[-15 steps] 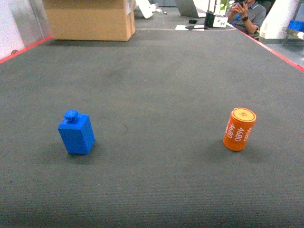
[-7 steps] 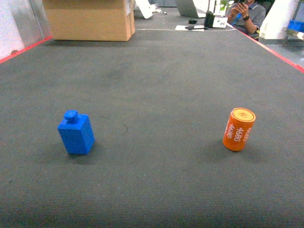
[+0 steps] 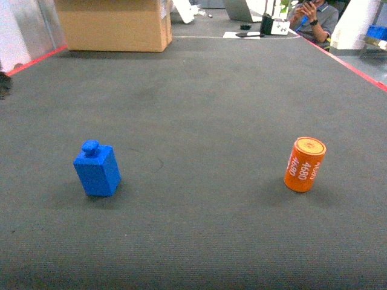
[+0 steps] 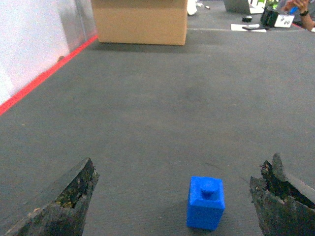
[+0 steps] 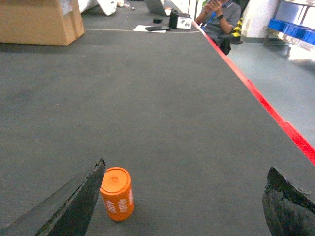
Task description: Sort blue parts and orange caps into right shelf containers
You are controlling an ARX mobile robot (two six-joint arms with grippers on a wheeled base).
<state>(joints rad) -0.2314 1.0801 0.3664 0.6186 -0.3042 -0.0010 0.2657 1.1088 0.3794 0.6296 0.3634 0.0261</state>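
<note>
left wrist view: the blue part (image 4: 205,202) stands upright just ahead between the left gripper (image 4: 177,196)'s spread, empty jaws.

Setting: an indoor industrial or lab-type test area. The table top is dark grey ribbed carpet (image 3: 199,109) bordered along its left and right edges by red tape lines (image 5: 268,110). A large cardboard box (image 3: 115,24) stands at the far left edge. At the far edge a seated person (image 3: 314,18) is visible beside a laptop (image 3: 242,9). Metal shelving with blue bins (image 5: 290,27) stands beyond the right edge.
</note>
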